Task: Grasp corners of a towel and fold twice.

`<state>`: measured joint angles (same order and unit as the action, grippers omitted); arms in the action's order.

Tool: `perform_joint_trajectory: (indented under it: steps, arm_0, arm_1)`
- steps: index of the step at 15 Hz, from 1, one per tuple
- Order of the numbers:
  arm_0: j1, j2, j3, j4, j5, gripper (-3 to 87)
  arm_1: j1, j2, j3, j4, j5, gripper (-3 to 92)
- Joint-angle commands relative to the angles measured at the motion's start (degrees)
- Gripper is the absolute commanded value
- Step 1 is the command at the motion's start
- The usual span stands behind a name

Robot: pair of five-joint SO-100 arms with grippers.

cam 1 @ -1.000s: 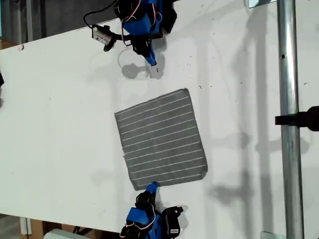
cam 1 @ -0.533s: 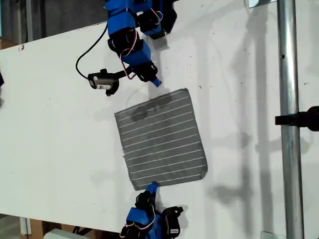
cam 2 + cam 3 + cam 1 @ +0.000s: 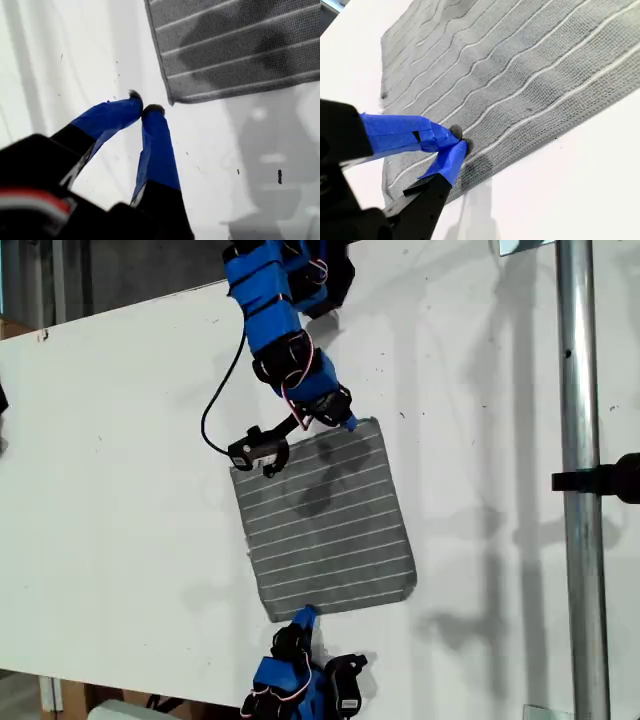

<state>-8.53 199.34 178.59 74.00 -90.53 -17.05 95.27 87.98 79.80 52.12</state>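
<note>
The grey striped towel (image 3: 325, 518) lies flat on the white counter (image 3: 120, 440), between the two arms in the exterior view. My first gripper (image 3: 142, 109) hangs just beside one corner (image 3: 171, 101) of it, tips together and holding nothing. My second gripper (image 3: 457, 140) sits at the opposite edge, its tips closed and pressed onto the cloth; whether any fabric is pinched between them I cannot tell.

Counter (image 3: 120, 460): white, flat, faintly speckled.
Towel (image 3: 325, 520): grey, white-striped, spread flat on the counter, between both sets of jaws, one corner (image 3: 171, 101) just beside my first gripper's.
</note>
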Motion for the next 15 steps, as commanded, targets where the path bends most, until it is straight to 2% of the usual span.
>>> perform_joint_trajectory:
  steps: [1, 2, 4, 10, 15]
  arm_0:
    - [-0.44, -0.09, 0.18, 0.18, -0.44, -2.8]
    - [-0.35, -0.09, 0.18, 0.18, -0.35, -2.8]
    - [-0.18, -0.09, 0.18, 0.18, -0.09, -2.8]
    - [-0.35, -0.09, 0.18, 0.18, 0.44, -2.8]
    - [-0.26, -0.09, 0.18, 0.18, 0.18, -2.9]
  arm_1:
    - [0.35, 0.88, -4.04, 1.05, -1.58, 29.0]
    - [0.7, 0.62, -3.6, 1.49, -3.16, 38.9]
    - [1.05, -1.58, -2.2, 2.46, -5.01, 37.2]
    - [2.02, -11.6, 7.56, -8.17, -5.54, 37.4]
    - [4.39, -16.87, 8.44, -12.57, -5.8, 30.6]
